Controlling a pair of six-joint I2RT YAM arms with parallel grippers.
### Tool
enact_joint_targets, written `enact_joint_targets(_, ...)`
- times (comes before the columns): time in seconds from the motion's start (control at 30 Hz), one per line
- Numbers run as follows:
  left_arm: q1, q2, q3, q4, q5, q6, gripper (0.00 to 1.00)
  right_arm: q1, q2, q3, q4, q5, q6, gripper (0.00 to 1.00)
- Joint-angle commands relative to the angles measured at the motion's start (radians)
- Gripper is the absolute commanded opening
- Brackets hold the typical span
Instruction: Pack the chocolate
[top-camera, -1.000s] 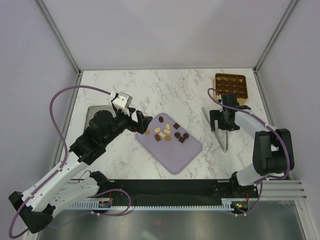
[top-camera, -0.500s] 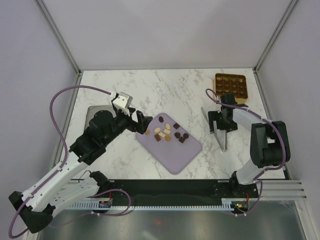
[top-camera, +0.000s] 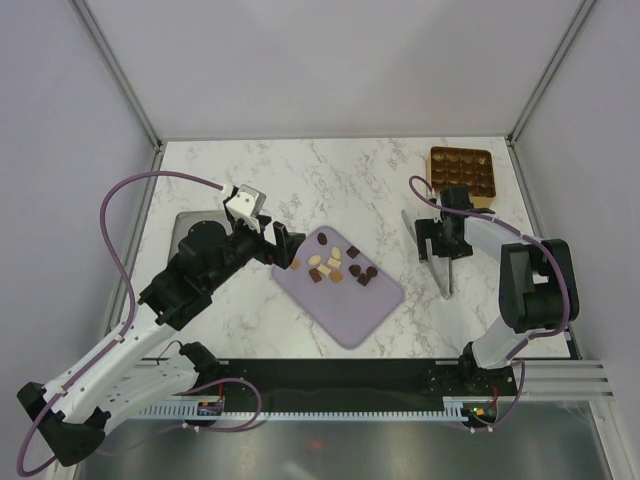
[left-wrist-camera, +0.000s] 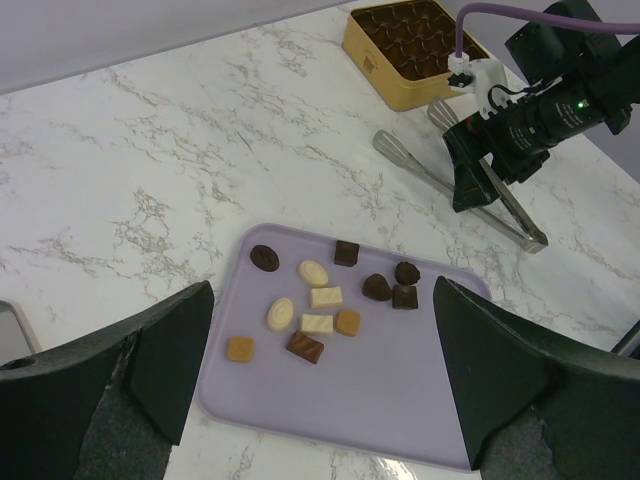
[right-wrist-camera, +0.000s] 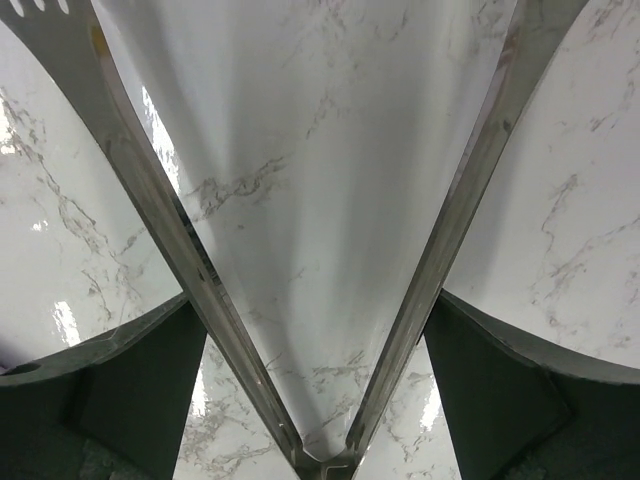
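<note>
Chocolate lies scattered on the lilac mat; we see the left gripper spread above its left edge; the right gripper straddles the tongs, fingers apart.

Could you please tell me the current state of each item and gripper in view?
chocolates: loose on the lilac mat, none packed.
lilac mat: lying flat on the table.
gold tray: open, compartments look empty.
tongs: lying on the table, arms spread apart.
left gripper: open, empty, at the mat's edge.
right gripper: open, fingers straddling the tongs.
</note>
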Motion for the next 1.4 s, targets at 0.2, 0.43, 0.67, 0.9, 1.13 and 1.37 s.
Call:
enact_joint_targets(0.2,-0.006,-0.004,0.001,0.028,-0.028,0.046,0.98,0.037,-0.085,0.079,-0.059,-0.031,0.040,0.78)
enact_joint_targets(0.43,-0.006,0.001,0.002,0.026,-0.049,0.056,0.98,0.142,-0.191,0.191,-0.160,0.072,0.083,0.76)
enact_joint_targets(0.67,-0.006,0.004,0.002,0.023,-0.060,0.063,0.98,0.251,-0.231,0.319,-0.292,0.095,0.169,0.70)
enact_joint_targets(0.9,-0.006,0.005,0.004,0.020,-0.074,0.069,0.98,0.343,-0.291,0.331,-0.306,0.075,0.221,0.65)
enact_joint_targets(1.13,-0.007,-0.004,0.010,0.011,-0.091,0.067,0.98,0.472,-0.311,0.274,-0.312,0.066,0.240,0.62)
enact_joint_targets(1.37,-0.007,-0.002,0.007,0.009,-0.121,0.075,0.98,0.613,-0.355,0.201,-0.326,0.094,0.234,0.61)
